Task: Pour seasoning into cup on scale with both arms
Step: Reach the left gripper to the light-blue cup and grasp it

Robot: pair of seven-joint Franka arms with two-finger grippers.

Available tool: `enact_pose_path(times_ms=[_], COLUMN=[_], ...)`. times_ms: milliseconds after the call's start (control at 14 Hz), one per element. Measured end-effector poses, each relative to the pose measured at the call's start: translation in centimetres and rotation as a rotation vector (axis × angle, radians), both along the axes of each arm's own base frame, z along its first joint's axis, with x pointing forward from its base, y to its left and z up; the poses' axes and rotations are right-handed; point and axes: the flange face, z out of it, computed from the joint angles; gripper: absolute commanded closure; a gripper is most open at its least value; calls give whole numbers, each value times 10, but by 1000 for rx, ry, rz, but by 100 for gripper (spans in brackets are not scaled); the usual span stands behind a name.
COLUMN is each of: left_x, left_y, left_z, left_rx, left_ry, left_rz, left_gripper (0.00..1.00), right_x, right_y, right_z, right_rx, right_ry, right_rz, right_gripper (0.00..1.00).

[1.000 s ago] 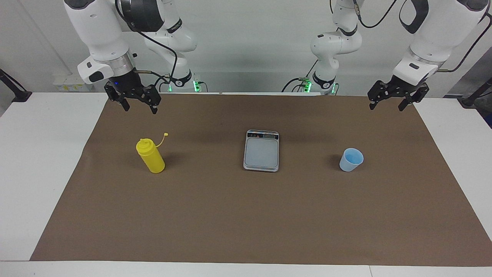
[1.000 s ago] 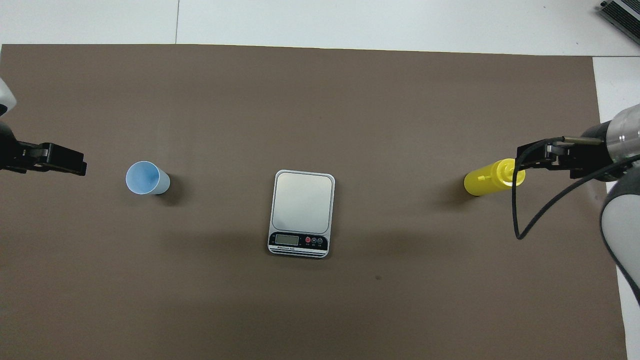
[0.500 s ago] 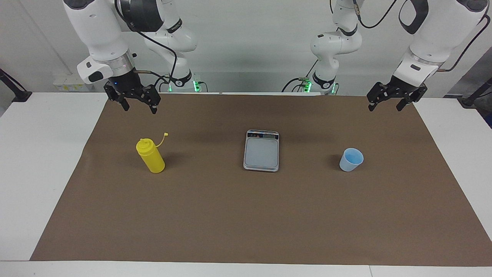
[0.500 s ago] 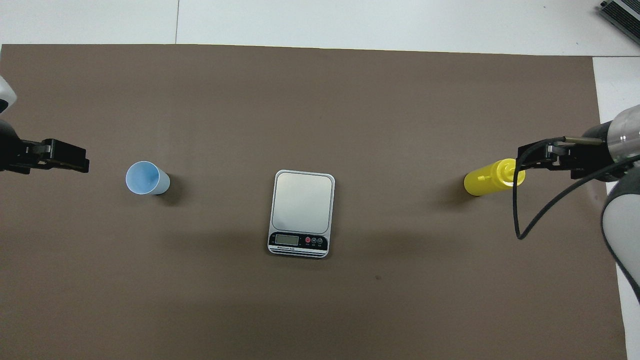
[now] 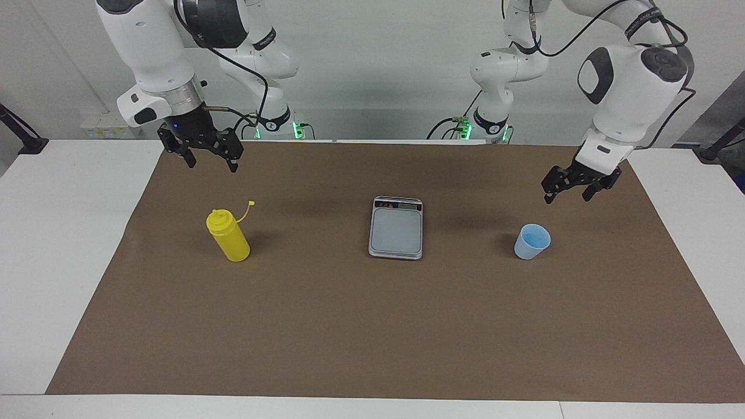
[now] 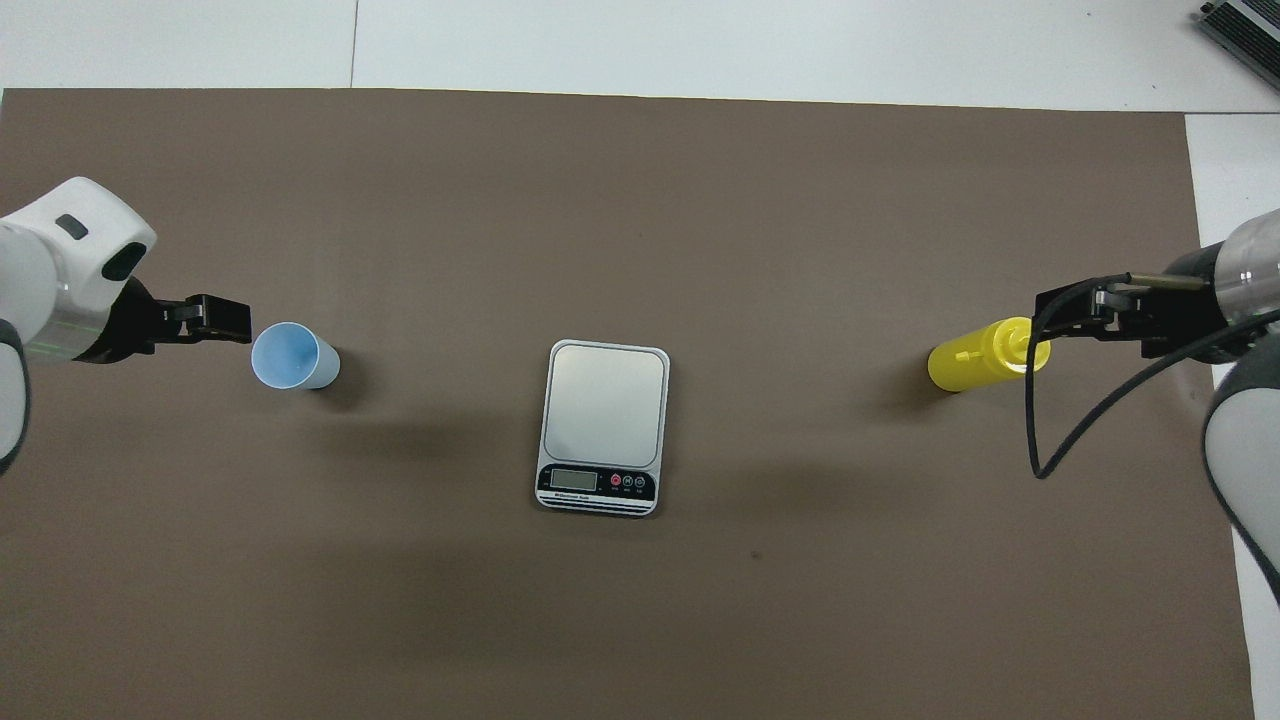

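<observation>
The yellow seasoning bottle [image 5: 228, 235] stands upright on the mat toward the right arm's end, its small cap hanging open on its tether; it also shows in the overhead view [image 6: 970, 362]. My right gripper [image 5: 212, 166] is open and empty, raised in the air close to the bottle's top [image 6: 1070, 312]. The silver-grey scale [image 5: 396, 228] lies bare at the middle [image 6: 605, 420]. The light blue cup [image 5: 531, 241] stands on the mat toward the left arm's end [image 6: 293, 356]. My left gripper [image 5: 567, 196] is open and empty, above the mat beside the cup [image 6: 225, 318], not touching it.
A brown mat [image 5: 372, 326] covers most of the white table [image 5: 52, 244]. A black cable [image 6: 1035, 440] loops down from the right arm's wrist near the bottle. A grey device [image 6: 1245, 30] lies at the table's corner farthest from the robots.
My left gripper has come down and moved in toward the cup, and its wrist now shows in the overhead view. The right arm, bottle, cup and scale have not moved.
</observation>
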Motion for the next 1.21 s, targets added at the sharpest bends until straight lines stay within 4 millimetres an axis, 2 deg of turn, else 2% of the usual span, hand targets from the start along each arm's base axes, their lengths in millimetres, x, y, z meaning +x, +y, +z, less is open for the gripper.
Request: enact_pose_path(times_ms=[143, 286, 429, 643, 786, 857, 1000, 1071, 1214], left_x=[1, 2, -2, -10, -8, -8, -8, -8, -8], left_y=[6, 18, 27, 27, 26, 25, 24, 23, 22], left_z=[-37, -66, -89, -116, -132, -140, -149, -153, -156], left_rx=[-7, -18, -38, -46, -53, -55, -58, -59, -59], left_ry=[-2, -18, -45, -55, -59, -53, -44, -39, -34], left_rz=[51, 96, 154, 196, 206, 212, 221, 221, 215], left_gripper=[0, 0, 0, 0, 0, 23, 85, 100, 100], right_x=[0, 0, 0, 0, 0, 0, 0, 0, 0], right_y=[0, 0, 0, 0, 0, 0, 0, 0, 0], right_z=[0, 0, 0, 0, 0, 0, 0, 0, 0], right_rx=[0, 0, 0, 0, 0, 0, 0, 0, 0], right_ry=[0, 0, 0, 0, 0, 0, 0, 0, 0], right_rz=[0, 0, 0, 0, 0, 0, 0, 0, 0], right_gripper=[0, 0, 0, 0, 0, 0, 0, 0, 0])
